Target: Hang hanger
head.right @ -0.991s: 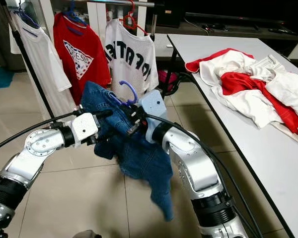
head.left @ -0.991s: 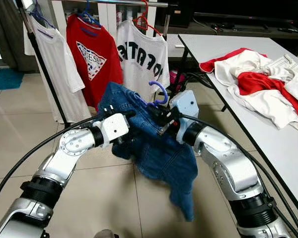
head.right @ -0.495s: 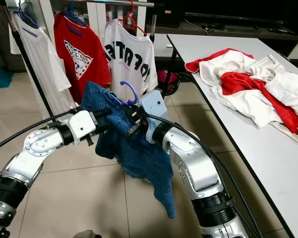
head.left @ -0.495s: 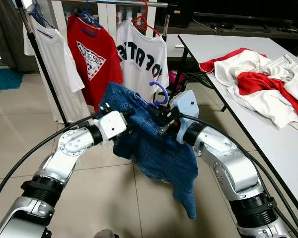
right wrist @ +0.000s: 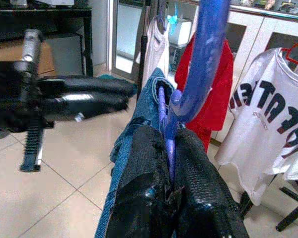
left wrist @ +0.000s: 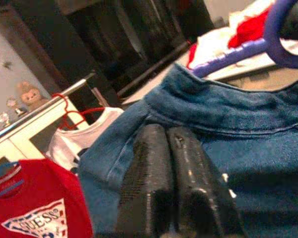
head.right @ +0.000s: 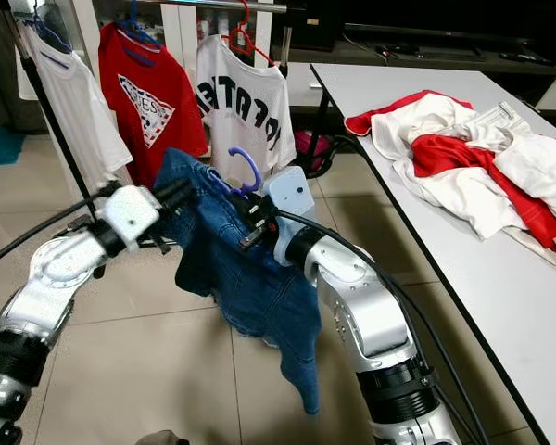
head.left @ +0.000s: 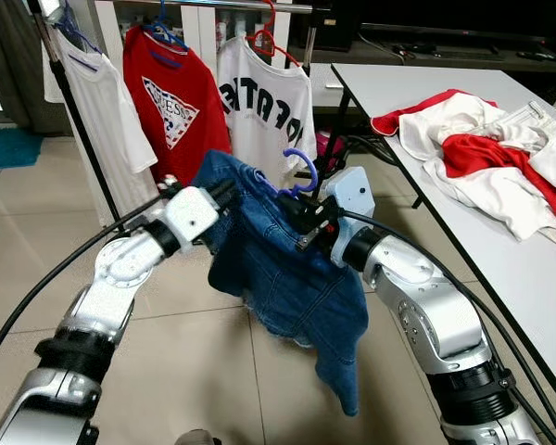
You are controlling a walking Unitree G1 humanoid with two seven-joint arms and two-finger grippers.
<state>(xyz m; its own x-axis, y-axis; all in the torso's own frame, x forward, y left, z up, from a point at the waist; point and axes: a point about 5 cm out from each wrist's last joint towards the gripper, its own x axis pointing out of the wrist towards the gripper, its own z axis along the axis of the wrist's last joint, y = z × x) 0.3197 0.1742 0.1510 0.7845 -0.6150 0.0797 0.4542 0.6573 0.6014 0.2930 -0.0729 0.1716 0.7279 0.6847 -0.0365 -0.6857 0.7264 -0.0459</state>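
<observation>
Left eye: right pincer point(head.left: 301, 218) clamped on purple hanger point(head.left: 299, 170), denim jacket point(head.left: 287, 278) draped on it, held mid-air in front of the rack point(head.left: 259, 7) of shirts. Left pincer point(head.left: 224, 192) at the jacket's shoulder. Clothes pile point(head.left: 486, 148) on the surface point(head.left: 528, 278).

Left wrist: fingers point(left wrist: 154, 183) pressed together against denim collar.

Right wrist: fingers point(right wrist: 198, 183) grip hanger neck point(right wrist: 201, 64).

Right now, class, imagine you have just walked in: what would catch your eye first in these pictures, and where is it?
A blue denim jacket hangs mid-air on a purple hanger, between the two silver arms. The right gripper pinches the hanger's neck, the left gripper sits shut at the jacket's collar. Behind stands a clothes rack with a red T-shirt; a pile of red and white clothes lies on the white table at right.
</observation>
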